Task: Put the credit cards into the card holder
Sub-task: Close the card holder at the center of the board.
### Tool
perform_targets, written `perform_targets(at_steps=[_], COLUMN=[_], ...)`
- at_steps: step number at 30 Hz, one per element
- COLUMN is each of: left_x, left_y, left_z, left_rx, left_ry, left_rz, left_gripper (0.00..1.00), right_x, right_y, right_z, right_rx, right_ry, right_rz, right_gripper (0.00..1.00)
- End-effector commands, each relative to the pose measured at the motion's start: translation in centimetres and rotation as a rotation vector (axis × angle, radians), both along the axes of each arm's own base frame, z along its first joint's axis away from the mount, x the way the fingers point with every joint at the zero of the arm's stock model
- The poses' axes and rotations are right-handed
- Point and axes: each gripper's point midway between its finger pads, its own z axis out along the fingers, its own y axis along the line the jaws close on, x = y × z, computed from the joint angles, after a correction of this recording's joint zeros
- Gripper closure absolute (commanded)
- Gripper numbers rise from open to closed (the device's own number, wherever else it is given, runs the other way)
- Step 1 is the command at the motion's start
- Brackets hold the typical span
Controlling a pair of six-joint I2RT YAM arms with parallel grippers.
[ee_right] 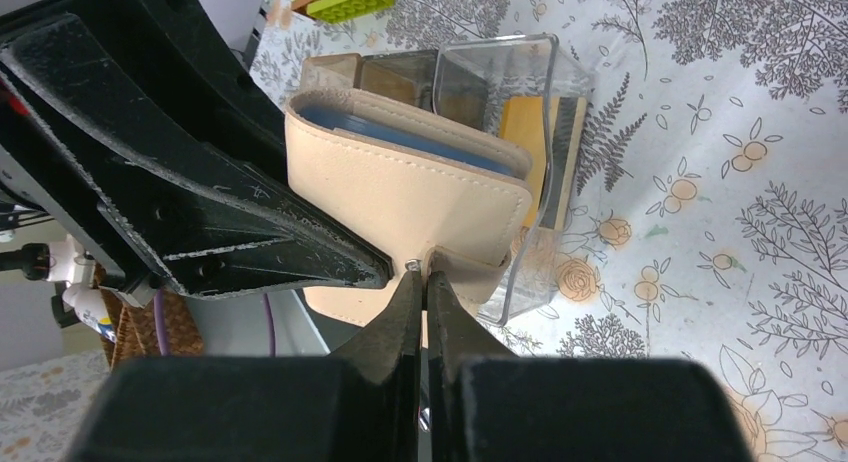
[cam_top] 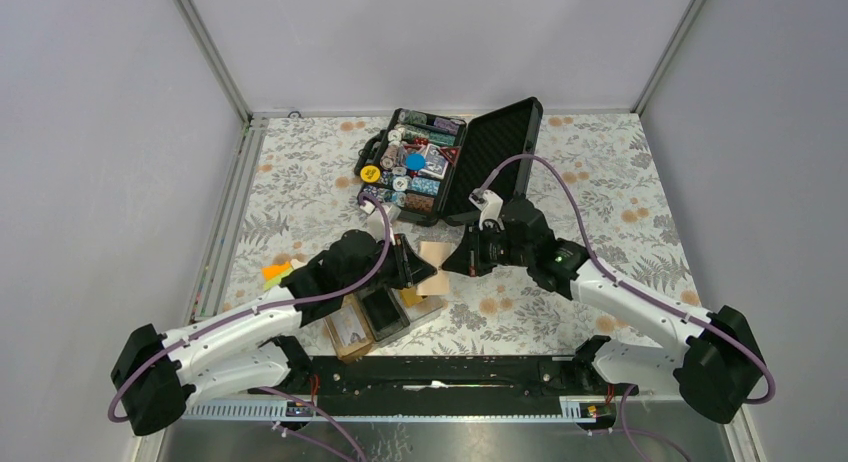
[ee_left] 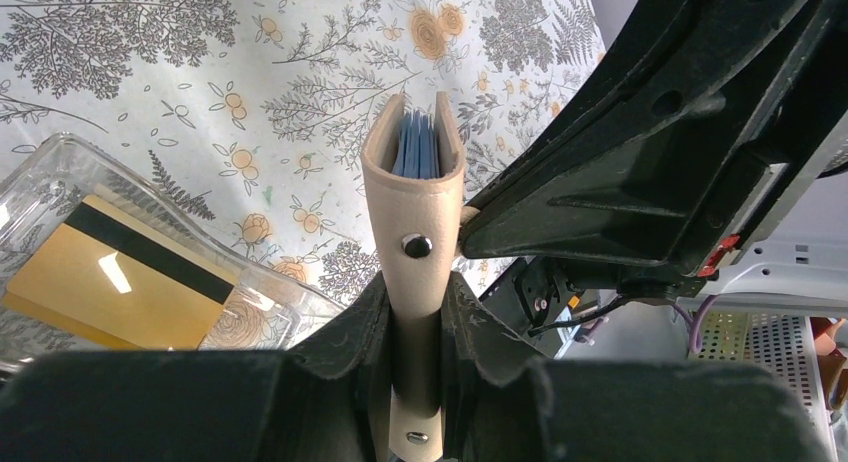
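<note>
Left gripper (ee_left: pixel 415 304) is clamping the beige card holder (ee_right: pixel 497 44); right gripper (ee_right: pixel 422 282), jaws together, is touching its flap (ee_right: pixel 470 262).

Left end effector (ee_left: pixel 415 294) clamped, facing the closed right end effector (ee_right: pixel 420 274).

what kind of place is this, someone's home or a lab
Most likely a robot lab cell: bare grey walls on aluminium frame posts box in a floral-covered table, and the left arm and right arm are bolted to a rail at its near edge.
</note>
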Motion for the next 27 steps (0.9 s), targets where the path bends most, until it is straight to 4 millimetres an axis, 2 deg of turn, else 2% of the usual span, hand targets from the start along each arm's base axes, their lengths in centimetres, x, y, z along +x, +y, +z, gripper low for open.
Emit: perform_targets(at_steps=[1,18,27], left_x=[0.1,0.2,0.0], left_y=[-1.8,-1.9,-2.2], left_z=[5.3,4.8,4.7], left_rx=[-0.142,-0.14,-0.143], left_ry=[-0.093,-0.078,-0.068], left_rz=[-0.044,-0.036,-0.051], left_gripper=[1.0,1.0,1.0], right_x=[0.4,0.1,-0.3], right_y=[0.3,-0.1,1.3], right_z=[0.0,-1.0,-0.1], right_rx=[-0.069,-0.177,-0.121], right_ry=[-0.036,-0.031,-0.036], right_rz=[-0.001,-0.005,0.035], right_gripper=[1.0,1.0,1.0])
